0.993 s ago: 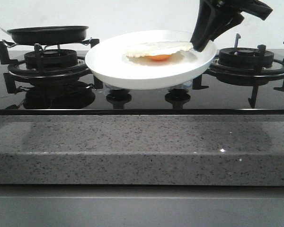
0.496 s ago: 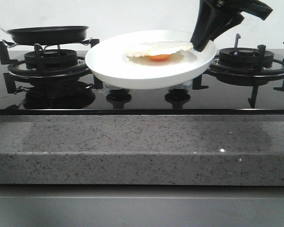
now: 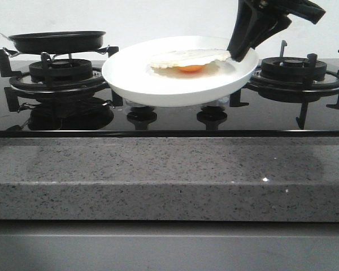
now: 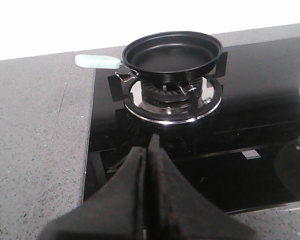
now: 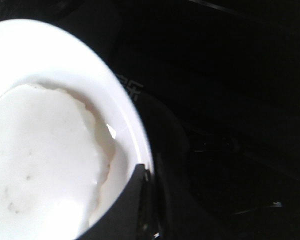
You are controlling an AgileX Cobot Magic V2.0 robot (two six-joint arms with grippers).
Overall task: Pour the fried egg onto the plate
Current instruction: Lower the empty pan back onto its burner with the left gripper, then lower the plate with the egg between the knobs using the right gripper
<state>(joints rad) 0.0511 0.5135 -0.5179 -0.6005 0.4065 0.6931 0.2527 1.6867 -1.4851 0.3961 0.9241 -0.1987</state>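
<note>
On the plate (image 3: 158,84) rests the fried egg (image 3: 190,59).

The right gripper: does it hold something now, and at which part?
The right gripper holds the plate by its rim, on the robot's right side. The fried egg lies on it.

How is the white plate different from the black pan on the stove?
The plate is glossy white and wider; the pan is black and smaller. The plate holds the egg; the pan is empty. The right gripper grips the plate's rim and it tilts, while the pan rests level on the left burner, untouched. Both are round and shallow.
</note>
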